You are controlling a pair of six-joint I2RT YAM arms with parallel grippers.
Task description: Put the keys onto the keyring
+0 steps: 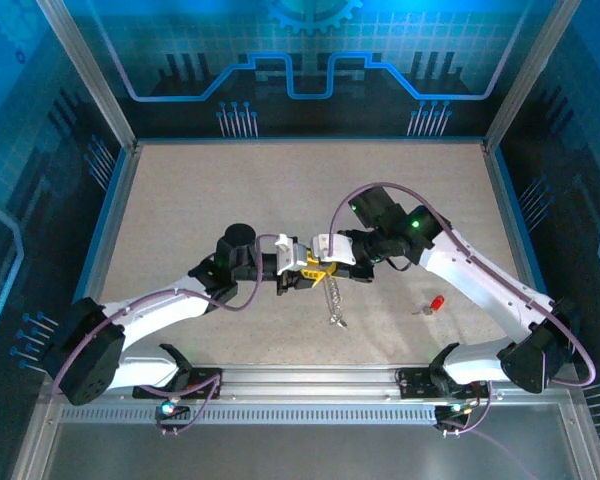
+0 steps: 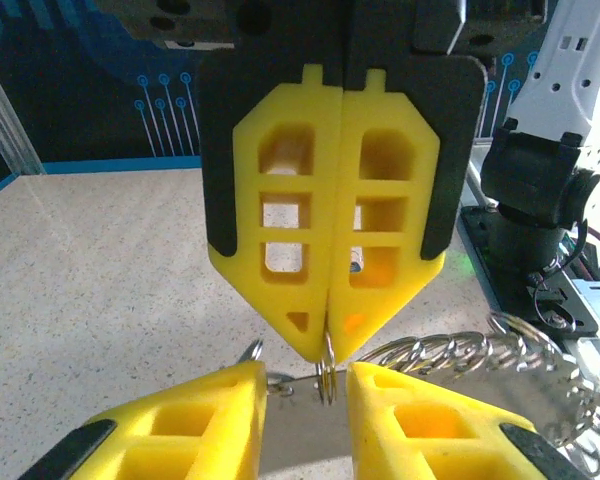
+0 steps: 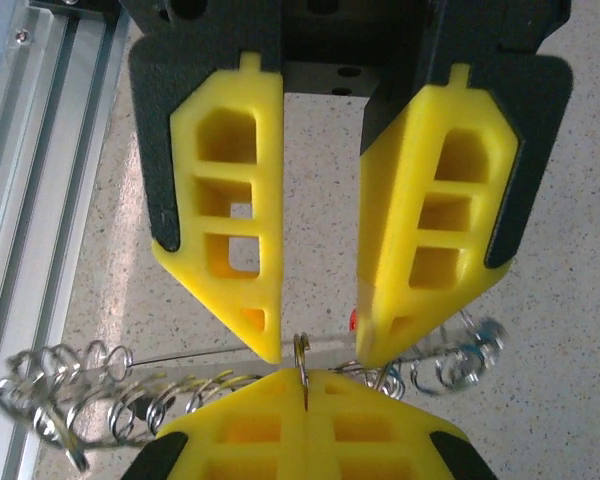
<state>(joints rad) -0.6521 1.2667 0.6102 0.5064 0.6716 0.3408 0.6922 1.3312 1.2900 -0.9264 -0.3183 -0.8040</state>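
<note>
Yellow lattice-fingered right gripper (image 2: 325, 340), clenched tip to tip on a loop of the thin silver-grey wire keyring (image 2: 460, 352), reaching in from three o'clock in the overhead view. Facing it from nine o'clock, left gripper (image 2: 305, 378) released, fingertips parted either side of that pinched loop, with no visible contact. Rest of the keyring dangling toward six o'clock above the speckled beige desk (image 1: 230, 200); touching it or not, cannot tell. Out at four o'clock, alone on the desk, one tiny red-headed silver key (image 1: 436, 303). Likely step: steadying the ring between both grippers ahead of threading. Next: close left beside the right's pinch without tugging the wire free, then fetch the key.
</note>
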